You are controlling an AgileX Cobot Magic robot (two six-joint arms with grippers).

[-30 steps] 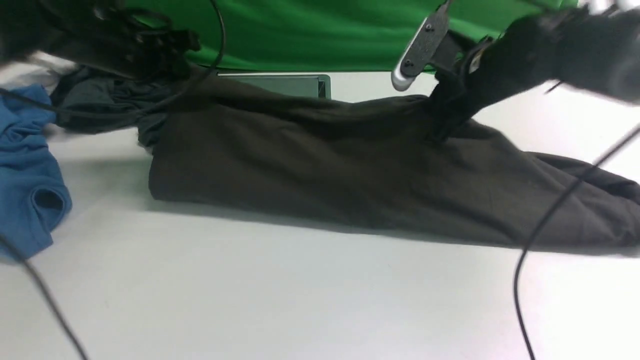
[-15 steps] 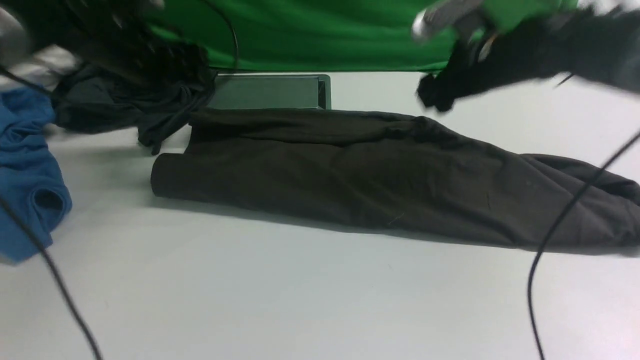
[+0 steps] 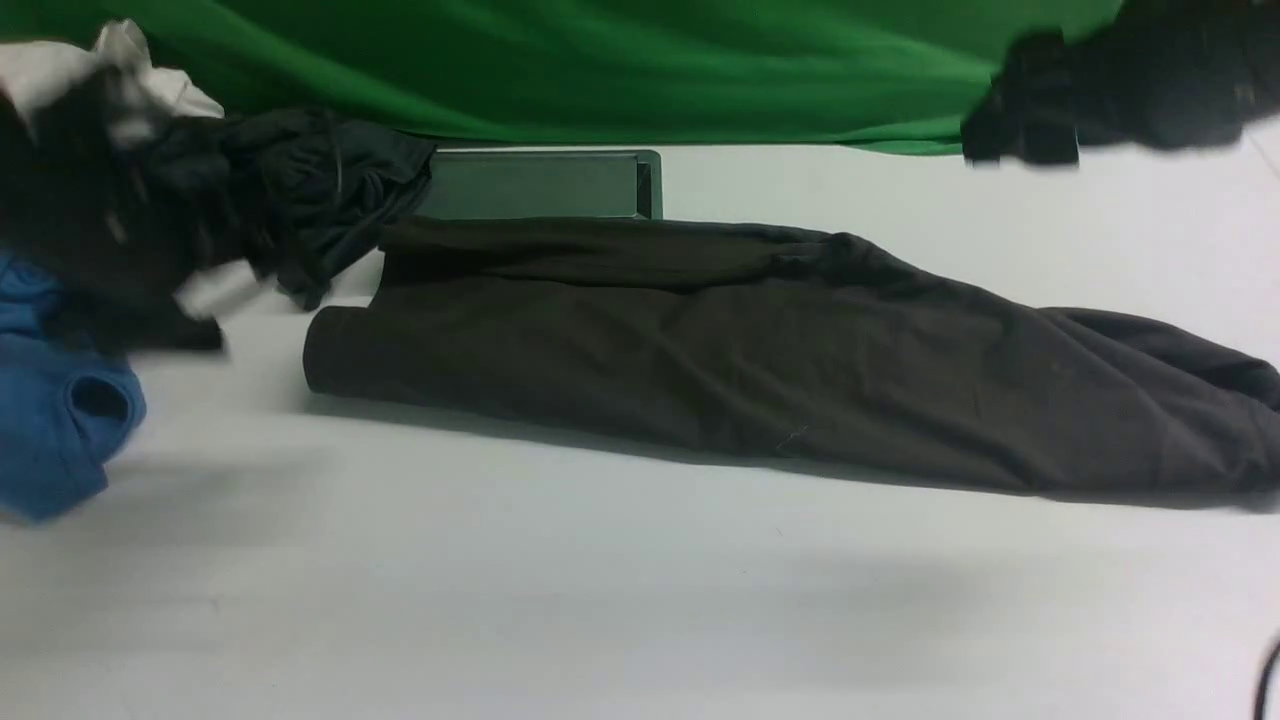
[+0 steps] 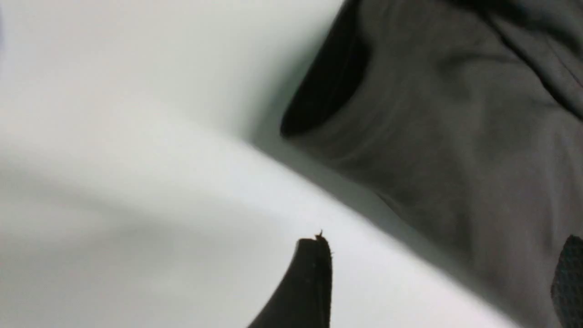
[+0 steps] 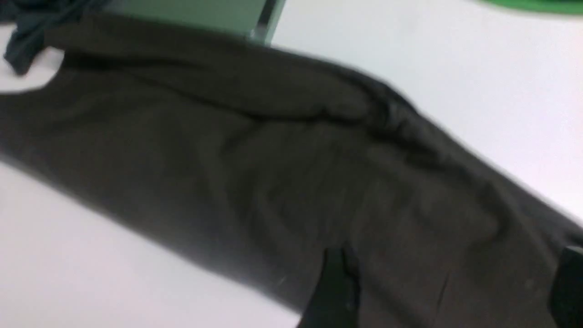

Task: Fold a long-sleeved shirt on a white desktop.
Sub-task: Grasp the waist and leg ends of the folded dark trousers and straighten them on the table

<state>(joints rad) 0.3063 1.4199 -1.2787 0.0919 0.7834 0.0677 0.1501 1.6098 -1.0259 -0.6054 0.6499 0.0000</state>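
**Shirt laid out as a long band on the desktop; both grippers clear of it.**
We find the long-sleeved shirt (image 3: 760,350) lying as a long, low band across the middle of the white desktop (image 3: 600,600). Its far edge is just in front of the cable hatch (image 3: 540,185). The left gripper (image 4: 444,248) has its fingers spread and empty, over the shirt's edge and bare desktop. The right gripper (image 5: 453,255) is likewise spread and holds nothing above the shirt. A darker garment (image 3: 300,190) and a blue shirt (image 3: 60,420) lie at the left.
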